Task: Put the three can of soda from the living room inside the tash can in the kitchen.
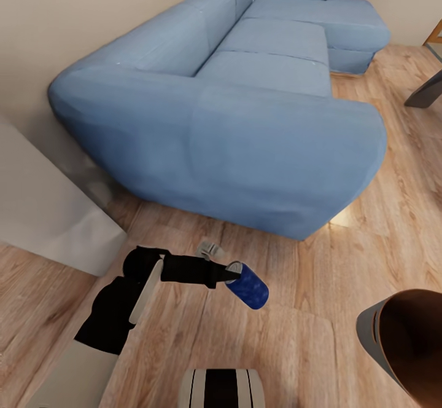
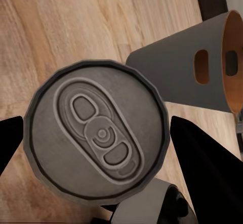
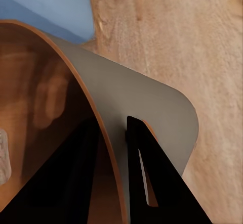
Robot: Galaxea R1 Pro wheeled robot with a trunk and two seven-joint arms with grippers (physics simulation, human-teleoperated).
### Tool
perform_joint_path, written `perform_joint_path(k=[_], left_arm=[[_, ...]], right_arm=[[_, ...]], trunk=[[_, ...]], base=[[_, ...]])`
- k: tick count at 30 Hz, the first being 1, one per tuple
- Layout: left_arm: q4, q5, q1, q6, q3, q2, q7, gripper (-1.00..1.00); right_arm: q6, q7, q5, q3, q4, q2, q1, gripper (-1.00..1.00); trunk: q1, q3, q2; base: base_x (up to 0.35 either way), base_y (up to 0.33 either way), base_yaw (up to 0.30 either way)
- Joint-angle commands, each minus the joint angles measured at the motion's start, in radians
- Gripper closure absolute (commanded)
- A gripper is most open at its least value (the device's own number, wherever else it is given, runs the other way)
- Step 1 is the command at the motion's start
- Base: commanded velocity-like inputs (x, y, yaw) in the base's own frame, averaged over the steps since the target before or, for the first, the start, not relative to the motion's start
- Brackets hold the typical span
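— Item, left gripper [image 1: 236, 273]?
— Mine; clamped on the blue soda can [image 1: 248, 286], above the wood floor [image 1: 288, 346].
— Right gripper [image 3: 114, 148]?
— Pinching the trash can [image 1: 402, 334] wall, beside the sofa [image 1: 233, 119].

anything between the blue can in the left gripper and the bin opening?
Nothing visible. The blue can sits in the left gripper; the bin, gripped by the right gripper at its rim, is across bare wood floor.

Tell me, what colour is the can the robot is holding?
Blue, with a silver top: the can shows best in the head view.
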Motion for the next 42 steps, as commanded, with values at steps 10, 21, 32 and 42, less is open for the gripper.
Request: perform_joint_path(k=[10,21,32,42], left_arm=[[0.039,-0.002,0.000,-0.001,-0.036,0.000,0.002,1.00],[0.043,-0.009,0.000,-0.003,-0.037,0.000,0.002,1.00],[0.041,-0.013,0.000,-0.006,-0.037,0.018,0.001,1.00],[0.039,-0.015,0.000,-0.006,-0.037,0.016,0.003,1.00]], right_arm=[[0.011,0.007,-0.013,-0.035,0.000,0.003,0.000,1.00],[0.011,0.015,-0.013,-0.072,0.000,0.000,0.000,1.00],[0.011,0.016,-0.013,-0.074,0.000,-0.002,0.000,1.00],[0.011,0.017,-0.015,-0.124,0.000,0.003,0.000,1.00]], trunk=[[0.000,0.009,0.000],[0.000,0.024,0.000],[0.000,0.040,0.000],[0.000,0.044,0.000]], base=[[0.000,0.000,0.044],[0.000,0.000,0.061],[0.000,0.000,0.134],[0.000,0.000,0.035]])
